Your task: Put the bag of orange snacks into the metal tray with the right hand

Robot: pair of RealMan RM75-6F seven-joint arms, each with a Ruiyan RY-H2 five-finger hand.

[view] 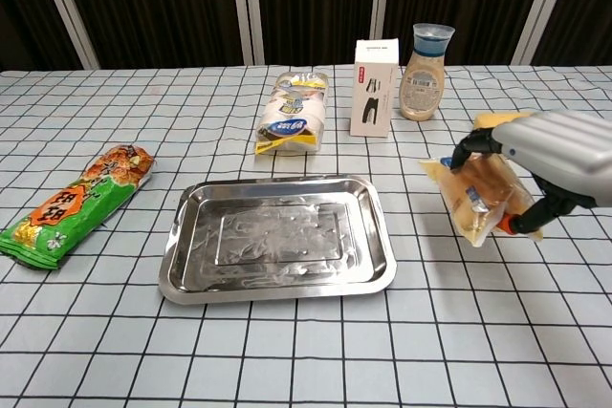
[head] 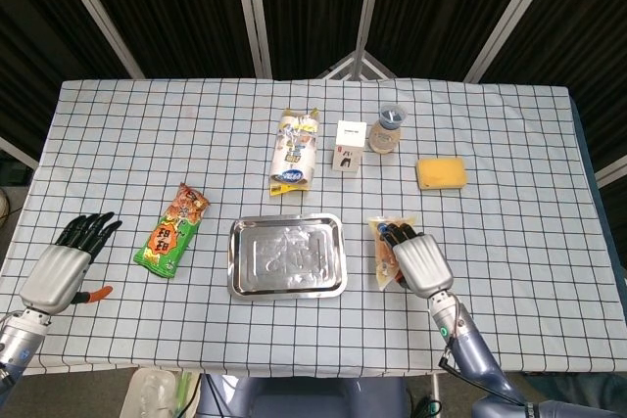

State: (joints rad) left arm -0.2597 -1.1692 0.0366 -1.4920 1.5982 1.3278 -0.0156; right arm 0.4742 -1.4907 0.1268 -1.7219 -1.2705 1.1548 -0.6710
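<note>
Here the bench (head: 509, 144), covered in a white cloth with a dark grid, carries everything. The metal tray (head: 287, 255) sits near its front middle, shiny and with nothing in it. To the tray's left lies a green and orange snack packet (head: 173, 229), flat on the cloth and well apart from the tray. Behind the tray lies a white packet with blue print (head: 295, 153), and beside that stand a small white box (head: 348, 146) and a capped bottle (head: 389, 130), close together. A yellow sponge (head: 442, 173) rests further to the right.

The right hand (head: 415, 261) is just to the right of the tray, and it grips the bag of orange snacks (view: 475, 197) with its dark fingers (view: 470, 143) curled over the top. In the chest view the bag hangs tilted below the hand, lifted off the cloth and not over the tray. The left hand (head: 67, 262) rests at the front left corner of the bench, holding nothing, its fingers stretched out and slightly apart, near the green packet but not touching it.
</note>
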